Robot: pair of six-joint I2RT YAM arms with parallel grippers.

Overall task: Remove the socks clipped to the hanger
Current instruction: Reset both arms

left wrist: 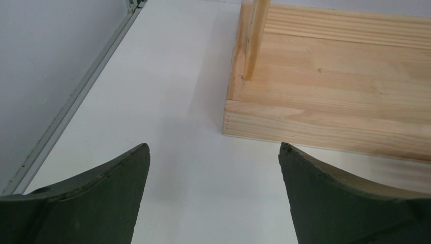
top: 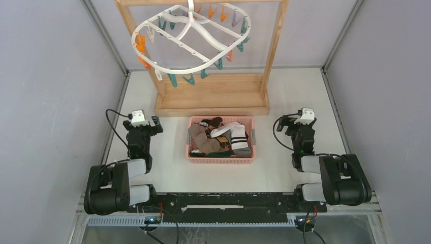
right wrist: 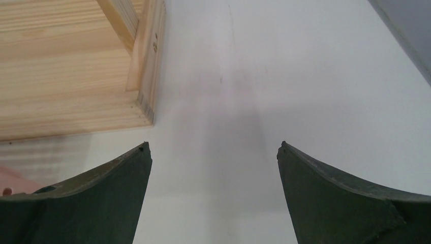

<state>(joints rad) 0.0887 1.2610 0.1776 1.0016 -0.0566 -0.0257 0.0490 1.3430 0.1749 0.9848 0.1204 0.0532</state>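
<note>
The white oval hanger (top: 201,28) hangs tilted from the wooden frame (top: 211,96) at the back, with orange clips (top: 141,47) and teal clips (top: 189,79) dangling from it. I see no fabric in any clip. The socks (top: 221,137) lie piled in a pink basket (top: 219,160) mid-table: brown, black, grey and white with black stripes. My left gripper (top: 144,124) (left wrist: 214,147) sits low to the left of the basket, open and empty. To the basket's right, my right gripper (top: 295,122) (right wrist: 213,145) is likewise open and empty.
The frame's pine base (left wrist: 330,101) (right wrist: 66,76) lies just ahead of both grippers, its uprights rising at each end. A corner of the pink basket (right wrist: 10,180) shows at the right wrist view's left edge. Grey walls with metal rails (left wrist: 61,122) bound the table.
</note>
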